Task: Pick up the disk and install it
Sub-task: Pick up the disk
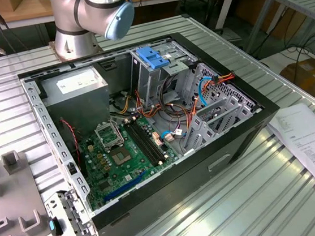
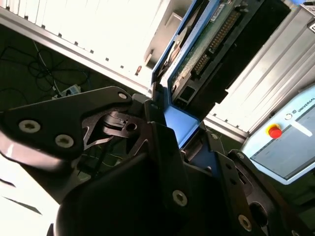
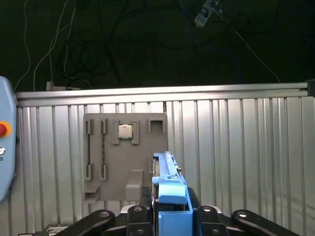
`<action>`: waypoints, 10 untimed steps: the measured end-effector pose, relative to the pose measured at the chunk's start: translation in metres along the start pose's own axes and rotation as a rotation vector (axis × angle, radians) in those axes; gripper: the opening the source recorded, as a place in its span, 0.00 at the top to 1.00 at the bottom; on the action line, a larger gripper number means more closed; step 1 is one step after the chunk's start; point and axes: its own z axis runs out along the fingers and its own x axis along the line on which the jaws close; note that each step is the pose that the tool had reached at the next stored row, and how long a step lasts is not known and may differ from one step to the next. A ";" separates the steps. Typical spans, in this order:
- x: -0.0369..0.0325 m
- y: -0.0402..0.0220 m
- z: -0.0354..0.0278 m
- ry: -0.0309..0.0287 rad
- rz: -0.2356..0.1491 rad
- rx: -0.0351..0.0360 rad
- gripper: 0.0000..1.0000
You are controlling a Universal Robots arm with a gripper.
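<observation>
You are between the two halves of the job. The pick looks done and the install has not begun. In both wrist views the jaws are pinched on the disk (image 3: 167, 177), gripping the near end of its blue rail. The rest of the drive reaches out ahead of them. In the second wrist view the disk (image 2: 202, 49) shows its green board and connector side. In the first wrist view you see it edge-on, in front of the ribbed surface (image 3: 236, 162) and beside the grey tray (image 3: 125, 162) that holds a chip (image 3: 124, 131). It appears to hang clear of both, though the gap cannot be read. In the exterior view the open case (image 1: 209, 169) lies on its side with the motherboard (image 1: 121, 150) exposed. The cage (image 1: 149, 82) stands toward the back under its blue handle (image 1: 153, 57). By my reading, seating the drive calls for squaring the rail to the cage slot and keeping clear of the loose cables (image 1: 200, 90) beside it. Whether that slot is free cannot be told from here.
</observation>
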 end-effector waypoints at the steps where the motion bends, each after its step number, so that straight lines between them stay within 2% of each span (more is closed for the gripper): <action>1: -0.0004 -0.0095 0.0001 0.0001 0.000 -0.0001 0.63; 3: -0.0006 -0.0134 0.0004 0.0000 0.000 0.0000 0.63; 8: -0.0017 -0.0376 0.0013 0.0000 0.000 0.0000 0.63; 10: -0.0020 -0.0437 0.0014 0.0001 0.000 -0.0001 0.63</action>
